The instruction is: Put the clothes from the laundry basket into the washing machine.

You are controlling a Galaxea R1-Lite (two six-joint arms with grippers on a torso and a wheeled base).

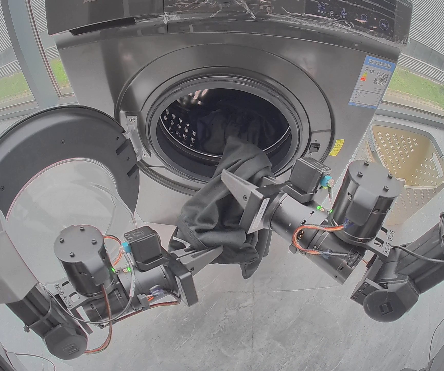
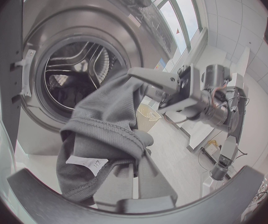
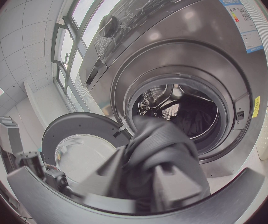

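Head view put the open door (image 1: 52, 150) of the washing machine (image 1: 103, 63) far to the left, swung wide and standing close beside my left arm, so that side had little room to sweep outward. My left gripper (image 1: 209, 256) sat low in front of the machine, its fingers pressed nearly together on the bottom hem of the dark garment (image 1: 216, 217). That garment hung wholly outside the drum. Its upper part hung in front of the drum opening (image 1: 222, 86), and the rest drooped down the front panel toward the floor. Inside the drum I could make out more dark cloth (image 1: 216, 124), so I judged part of the load was in. My right gripper (image 1: 240, 189) was just outside the opening, letting go of a thick bunch of the same garment. I reckoned the piece needed pushing past the lip, and that the lip and the door hinge (image 1: 129, 127) were the edges likeliest to snag it. Farthest right, the laundry basket (image 1: 417, 166) stood beside the machine. What I could see of its inside was bare, so this looked like the last piece.
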